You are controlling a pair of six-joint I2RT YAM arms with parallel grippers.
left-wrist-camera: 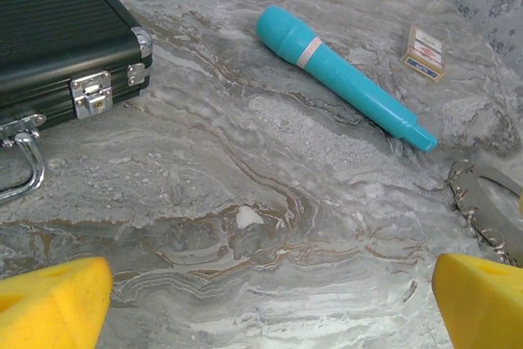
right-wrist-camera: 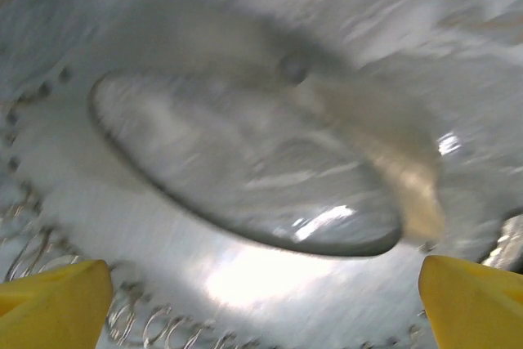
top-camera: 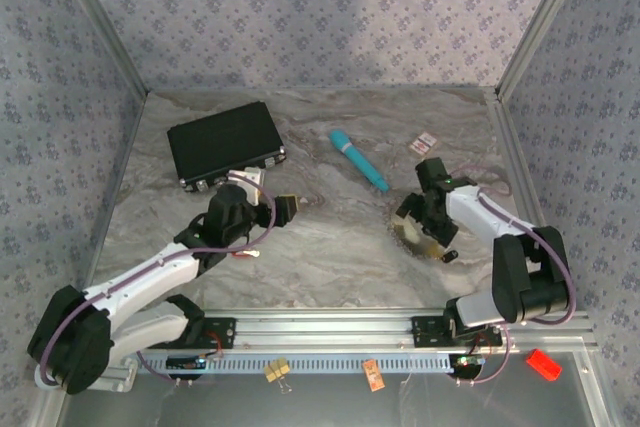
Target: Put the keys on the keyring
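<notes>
The keyring [top-camera: 412,244] lay flat on the marble table [top-camera: 330,267], a silvery loop with small wire coils along its rim. In the right wrist view the keyring [right-wrist-camera: 245,284] was blurred and very close, with the table showing through its oval middle. In the left wrist view the keyring [left-wrist-camera: 482,202] was cut off at the edge.

The right gripper [top-camera: 422,235] hung directly over the keyring with its 2 yellow fingers [right-wrist-camera: 53,300] spread wide, 1 toward each side of the loop. It gripped nothing, and whether the fingers touched the metal could not be told.

Just beyond the keyring lay a teal microphone [top-camera: 358,159]. Its narrow tip pointed toward the keyring and its thick end slanted away to the left. Farther beyond the keyring, apart from the microphone, sat a small packet [top-camera: 422,144].

Well left of the keyring, the left gripper [top-camera: 290,207] hovered above bare table, its 2 fingers [left-wrist-camera: 53,304] wide apart and empty. Farther left of the keyring, on the far side, a black case [top-camera: 225,142] lay closed, its metal latches and handle on the side facing the arms.

On the near side of the keyring, past the arm bases, lay a yellow clip [top-camera: 277,370] and an orange tag [top-camera: 373,374]. A red block [top-camera: 543,364] lay to the near right of the keyring.
</notes>
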